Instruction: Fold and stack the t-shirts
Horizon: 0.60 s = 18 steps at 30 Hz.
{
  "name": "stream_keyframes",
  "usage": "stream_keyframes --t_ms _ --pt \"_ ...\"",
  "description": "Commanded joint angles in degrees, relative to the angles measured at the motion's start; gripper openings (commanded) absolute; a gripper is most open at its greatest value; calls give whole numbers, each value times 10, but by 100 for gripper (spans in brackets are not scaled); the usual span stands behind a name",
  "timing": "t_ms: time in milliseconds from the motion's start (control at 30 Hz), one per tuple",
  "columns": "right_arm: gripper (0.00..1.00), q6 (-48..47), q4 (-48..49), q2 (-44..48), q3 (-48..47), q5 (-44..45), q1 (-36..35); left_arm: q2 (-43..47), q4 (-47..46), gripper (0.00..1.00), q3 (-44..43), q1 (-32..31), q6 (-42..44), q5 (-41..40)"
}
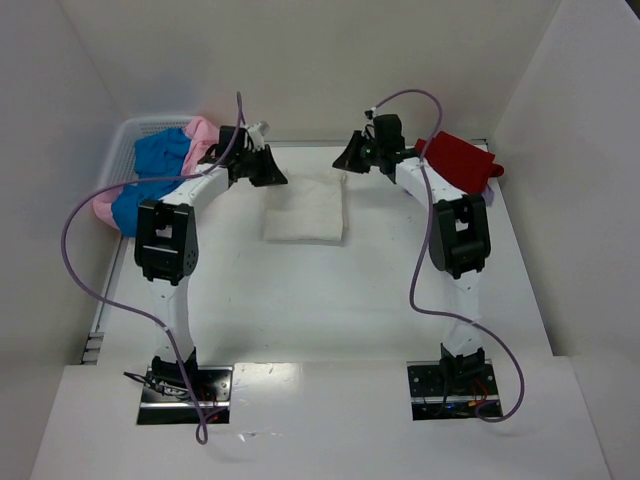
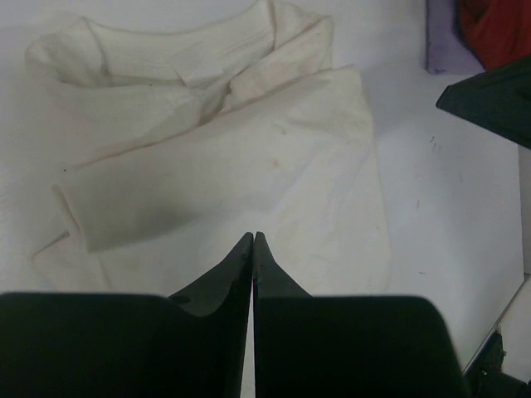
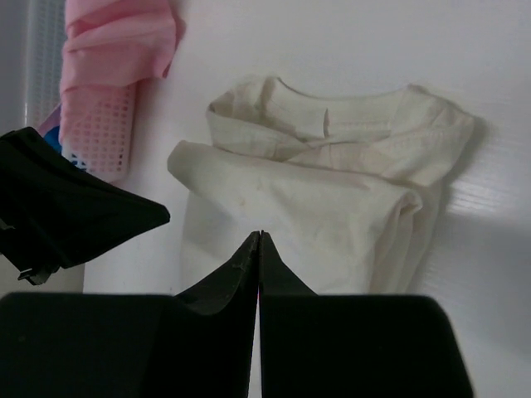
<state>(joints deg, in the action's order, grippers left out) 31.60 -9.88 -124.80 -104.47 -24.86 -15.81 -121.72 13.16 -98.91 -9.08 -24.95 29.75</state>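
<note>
A cream-white t-shirt (image 1: pixel 306 211) lies folded on the table at the back middle; it shows faint stains in the left wrist view (image 2: pixel 249 166) and in the right wrist view (image 3: pixel 323 199). My left gripper (image 1: pixel 277 178) is shut and empty, above the shirt's left edge (image 2: pixel 252 236). My right gripper (image 1: pixel 343 160) is shut and empty, above the shirt's far right corner (image 3: pixel 260 235). A red t-shirt (image 1: pixel 462 160) lies at the back right, over a lavender one (image 2: pixel 448 41). Blue (image 1: pixel 160 153) and pink (image 1: pixel 205 135) t-shirts fill the basket.
A white plastic mesh basket (image 1: pixel 118 160) stands at the back left, beside the left arm. White walls close in the table on three sides. The right gripper's tip (image 2: pixel 489 104) shows in the left wrist view.
</note>
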Motion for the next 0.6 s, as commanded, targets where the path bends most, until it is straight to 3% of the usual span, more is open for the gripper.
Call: stream_keyframes --t_ms 0,300,567 --pt "3 12 21 -42 -16 -26 -7 -37 -54 6 -3 5 -26 13" --pt "2 -3 -28 -134 -101 -11 -7 -119 -17 5 -83 5 -9 -74" --pt "2 -12 -47 -175 -133 11 6 -155 -17 8 -107 10 -14 -85"
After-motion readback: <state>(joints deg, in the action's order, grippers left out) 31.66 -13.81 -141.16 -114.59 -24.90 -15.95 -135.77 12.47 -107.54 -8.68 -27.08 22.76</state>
